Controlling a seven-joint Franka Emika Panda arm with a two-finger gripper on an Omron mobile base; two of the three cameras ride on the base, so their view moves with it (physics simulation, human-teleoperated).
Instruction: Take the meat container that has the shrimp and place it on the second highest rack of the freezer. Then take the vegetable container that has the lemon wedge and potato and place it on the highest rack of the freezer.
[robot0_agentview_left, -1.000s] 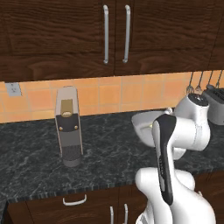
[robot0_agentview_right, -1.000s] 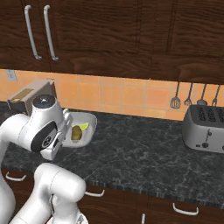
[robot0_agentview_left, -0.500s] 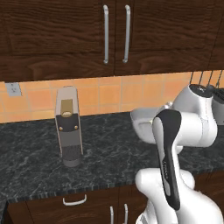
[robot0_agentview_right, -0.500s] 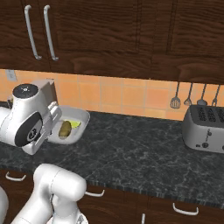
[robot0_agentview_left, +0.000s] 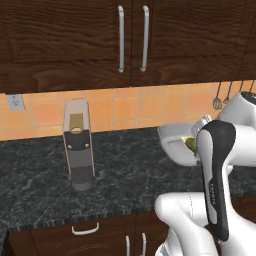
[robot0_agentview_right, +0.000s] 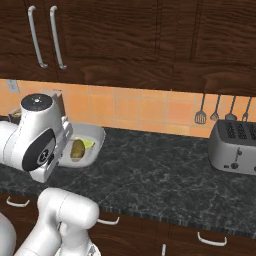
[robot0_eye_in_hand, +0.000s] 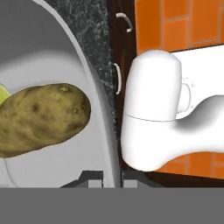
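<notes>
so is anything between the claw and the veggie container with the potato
No. In the hand view the claw is shut on the rim of the vegetable container, with the potato and lemon wedge inside. The freezer is not in view, so that path cannot be judged.

Brightness: even, soft light is filling the kitchen, nothing dim.
Shadows: a faint one is lying under the potato (robot0_eye_in_hand: 41, 118) inside the vegetable container (robot0_eye_in_hand: 57, 65).
Glare: none is showing on the counter (robot0_agentview_right: 165, 170).
Sharpness: everything is rendering crisp, without blur or edge distortion.
</notes>
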